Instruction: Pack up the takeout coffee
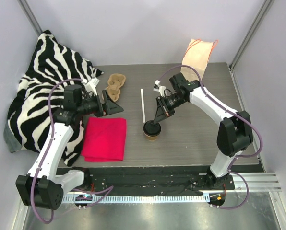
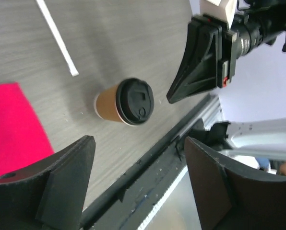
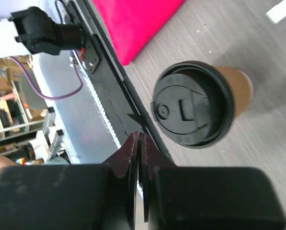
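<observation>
Lidded coffee cup (image 1: 151, 130) stands upright at lower centre of the top view, just right of the red cloth (image 1: 104, 138). Right gripper (image 3: 139, 140) hangs beside its black lid (image 3: 191, 105), fingers pressed together, holding nothing. Left gripper (image 2: 138, 143) is spread wide, empty. Risk: descending unopened clips the lid rim and tips the cup; over-squeezing likely pops the lid.

a robotics lab test cell: plain white panel walls (image 1: 133, 28) and aluminium corner posts (image 1: 252, 31) box in a grey wood-grain table (image 1: 196, 139). white-and-black robot arms (image 1: 208, 103) are bolted to a black mounting rail (image 1: 148, 181), with cluttered shelving (image 3: 11, 112) beyond.
</observation>
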{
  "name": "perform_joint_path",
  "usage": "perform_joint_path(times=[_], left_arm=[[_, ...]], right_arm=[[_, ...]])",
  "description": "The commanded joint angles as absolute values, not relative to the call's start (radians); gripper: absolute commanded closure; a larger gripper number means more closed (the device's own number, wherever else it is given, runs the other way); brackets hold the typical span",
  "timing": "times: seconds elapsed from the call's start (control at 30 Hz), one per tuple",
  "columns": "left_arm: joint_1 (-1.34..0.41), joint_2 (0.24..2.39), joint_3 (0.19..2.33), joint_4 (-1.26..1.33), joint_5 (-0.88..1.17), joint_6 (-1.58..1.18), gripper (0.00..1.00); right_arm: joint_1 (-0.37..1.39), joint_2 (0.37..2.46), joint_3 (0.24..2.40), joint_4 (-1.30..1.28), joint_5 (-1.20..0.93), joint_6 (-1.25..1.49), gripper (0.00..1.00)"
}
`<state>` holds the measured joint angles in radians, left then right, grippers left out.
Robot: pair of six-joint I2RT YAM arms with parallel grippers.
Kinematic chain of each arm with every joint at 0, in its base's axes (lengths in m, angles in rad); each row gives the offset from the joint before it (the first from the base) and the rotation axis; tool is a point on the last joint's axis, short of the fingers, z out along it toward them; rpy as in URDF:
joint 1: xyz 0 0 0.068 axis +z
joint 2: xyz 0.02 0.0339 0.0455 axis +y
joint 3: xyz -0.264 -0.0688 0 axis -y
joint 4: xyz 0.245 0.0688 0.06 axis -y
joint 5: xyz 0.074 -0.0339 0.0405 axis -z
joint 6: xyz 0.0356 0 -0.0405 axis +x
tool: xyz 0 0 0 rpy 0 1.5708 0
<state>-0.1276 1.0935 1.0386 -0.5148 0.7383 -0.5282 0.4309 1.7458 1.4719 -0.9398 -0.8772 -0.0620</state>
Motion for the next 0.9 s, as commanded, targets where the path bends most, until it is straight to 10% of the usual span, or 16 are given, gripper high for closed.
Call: perform_joint_path(times=[0.0,0.5,0.87], left_arm=[[-0.21,1.081,0.965,-0.362,0.764,-0.621,0.27],[-0.492,1.382,0.942,-0.016,0.801,-0.85,1.0],[-0.514,1.577,0.91,0.061,0.787,-0.879,1.0]], right_arm=[[0.452,1.664,1.366,-0.695,-0.913,0.112,0.98],[0.482,1.716,1.161,-0.485,-0.914,0.225,0.99],[0.48,1.767,1.16,-0.514,-0.913,0.203,0.99]])
